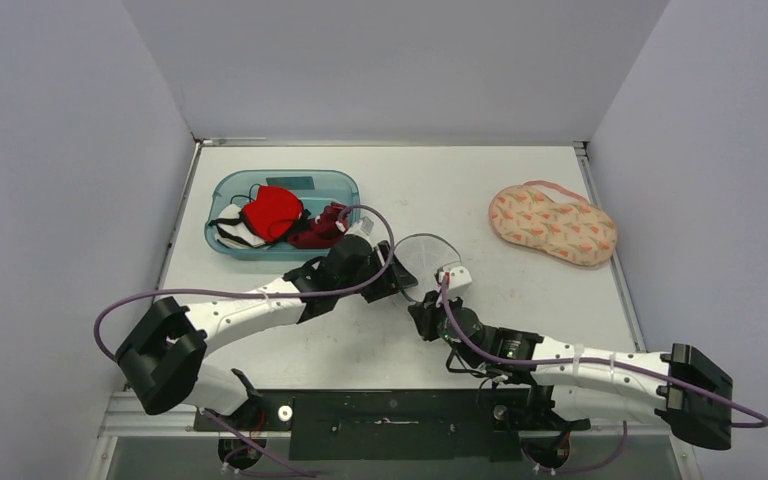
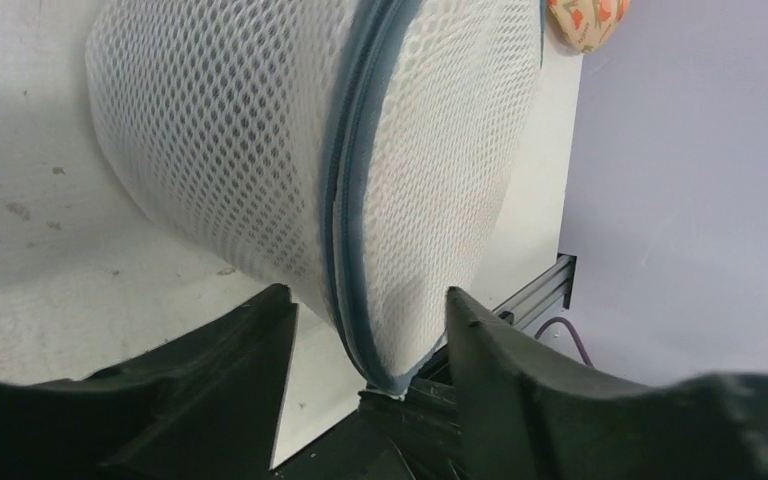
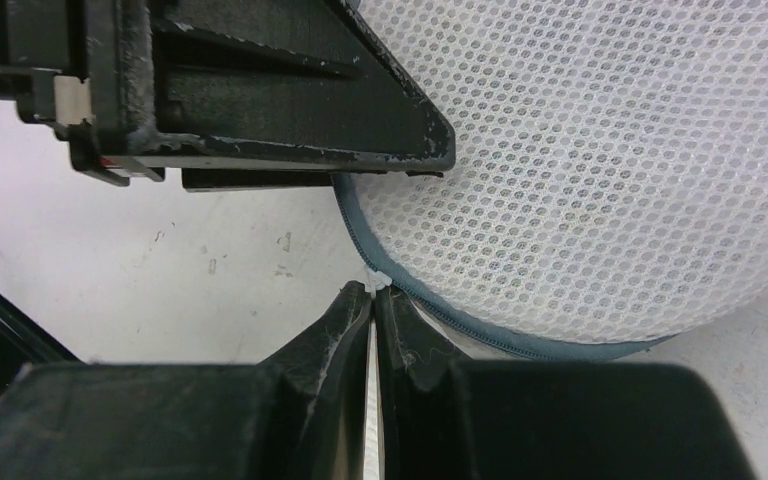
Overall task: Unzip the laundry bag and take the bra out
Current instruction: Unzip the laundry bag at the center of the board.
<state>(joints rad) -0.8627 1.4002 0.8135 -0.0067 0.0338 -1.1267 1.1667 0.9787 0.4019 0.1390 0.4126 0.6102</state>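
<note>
1. Bra [image 1: 552, 222] — peach, patterned — lies on the bench [image 1: 520, 310] at the far right, well apart from the mesh laundry bag [image 1: 422, 252]. I judge the removal done.
2. Right pincer [image 3: 373, 295] is pinched tight at the bag's grey zip edge [image 3: 480, 325], seemingly on a white sliver of it. I think it serves to hold the bag up off the table.
3. Left pincer [image 2: 365, 335] stands partly spread, fingers either side of the zip edge without clamping — placed to take it or let it go, and I cannot tell which.

The laundry bag [image 2: 230, 150] is white open-mesh cloth; the table [image 3: 160, 250] is matt, speckled white.
</note>
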